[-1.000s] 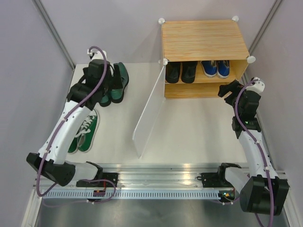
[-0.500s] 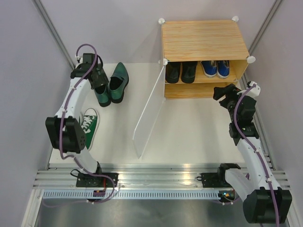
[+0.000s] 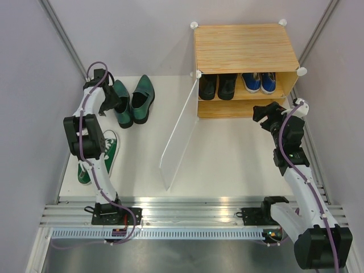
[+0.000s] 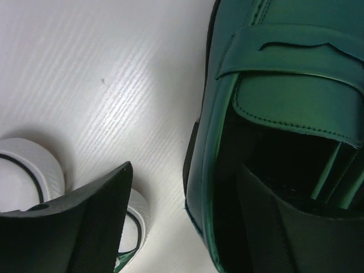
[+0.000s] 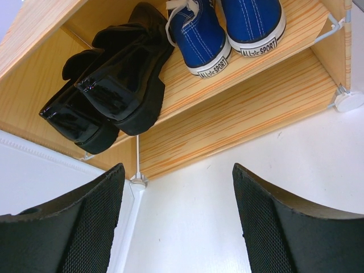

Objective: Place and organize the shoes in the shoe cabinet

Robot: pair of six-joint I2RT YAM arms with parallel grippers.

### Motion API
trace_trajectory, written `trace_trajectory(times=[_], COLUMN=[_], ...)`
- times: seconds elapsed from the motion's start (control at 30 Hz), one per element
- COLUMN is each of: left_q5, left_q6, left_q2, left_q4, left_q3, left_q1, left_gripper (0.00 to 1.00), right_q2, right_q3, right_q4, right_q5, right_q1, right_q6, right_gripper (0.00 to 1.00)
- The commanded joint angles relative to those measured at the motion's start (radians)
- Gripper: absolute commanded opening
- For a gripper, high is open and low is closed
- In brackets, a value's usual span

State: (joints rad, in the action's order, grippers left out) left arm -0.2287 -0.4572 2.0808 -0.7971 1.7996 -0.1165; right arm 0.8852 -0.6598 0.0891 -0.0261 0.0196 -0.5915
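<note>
Two dark green pointed shoes stand at the back left, the left shoe [image 3: 121, 105] and its partner [image 3: 143, 98]. My left gripper [image 3: 109, 98] is down at the left shoe [image 4: 284, 85]. It is open [image 4: 186, 168]: one finger [image 4: 96, 222] sits outside the shoe's side wall, the other [image 4: 284, 227] inside its opening. Green white-toed sneakers [image 3: 106, 149] lie nearer, their toe caps [image 4: 28, 170] showing. The shoe cabinet [image 3: 244, 48] holds black dress shoes [image 5: 108, 91] and blue sneakers [image 5: 227, 28] on its upper shelf. My right gripper [image 5: 177, 166] hangs open before the lower shelf [image 5: 244, 96].
The translucent white door panel [image 3: 179, 133] stands swung open toward the table's middle, between the two arms. Grey walls close in on the left and right. The left arm's folded elbow [image 3: 82, 133] hangs over the green sneakers.
My left arm has folded back and its gripper has dropped onto the left dark green shoe, jaws narrowing a little. My right gripper has edged left along the cabinet front.
</note>
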Motion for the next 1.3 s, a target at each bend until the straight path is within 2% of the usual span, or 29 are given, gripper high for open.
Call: trace_trajectory(times=[0.0, 0.13, 0.2, 0.33, 0.43, 0.67, 1.07, 1.17, 1.2, 1.27], left_q5=[0.071, 0.109, 0.112, 0.13, 0.141, 0.13, 0.164, 0.149, 0.1, 0.036], left_q6=[-0.02, -0.024, -0.023, -0.021, -0.023, -0.024, -0.051, 0.012, 0.046, 0.072], left_q2=[0.057, 0.101, 0.105, 0.098, 0.071, -0.063, -0.485, -0.594, -0.613, -0.655], left_q4=[0.019, 0.025, 0.035, 0.035, 0.039, 0.041, 0.064, 0.047, 0.029, -0.014], left_q3=[0.056, 0.035, 0.024, 0.017, 0.003, -0.043, -0.128, -0.077, -0.021, 0.044], left_q1=[0.002, -0.003, -0.003, -0.005, -0.003, -0.005, 0.027, 0.102, 0.182, 0.26], left_gripper=[0.75, 0.38, 0.33, 0.12, 0.02, 0.02, 0.02, 0.02, 0.02, 0.02], right_q2=[0.009, 0.0, 0.003, 0.008, 0.006, 0.003, -0.02, -0.017, -0.018, -0.018], right_q3=[0.0, 0.0, -0.001, 0.0, 0.0, 0.0, -0.017, -0.032, -0.049, -0.073], right_q4=[0.024, 0.023, 0.023, 0.023, 0.023, 0.023, 0.021, 0.021, 0.012, -0.012], right_q5=[-0.011, -0.021, -0.021, -0.021, -0.021, -0.017, 0.023, 0.052, 0.049, 0.052], right_q1=[0.002, 0.002, 0.003, 0.0, 0.002, 0.002, 0.002, 0.002, 0.002, 0.003], right_q6=[-0.01, -0.004, -0.004, -0.002, -0.002, -0.002, 0.013, 0.025, 0.032, 0.038], right_gripper=[0.79, 0.8, 0.79, 0.79, 0.79, 0.8, 0.8, 0.8, 0.79, 0.8])
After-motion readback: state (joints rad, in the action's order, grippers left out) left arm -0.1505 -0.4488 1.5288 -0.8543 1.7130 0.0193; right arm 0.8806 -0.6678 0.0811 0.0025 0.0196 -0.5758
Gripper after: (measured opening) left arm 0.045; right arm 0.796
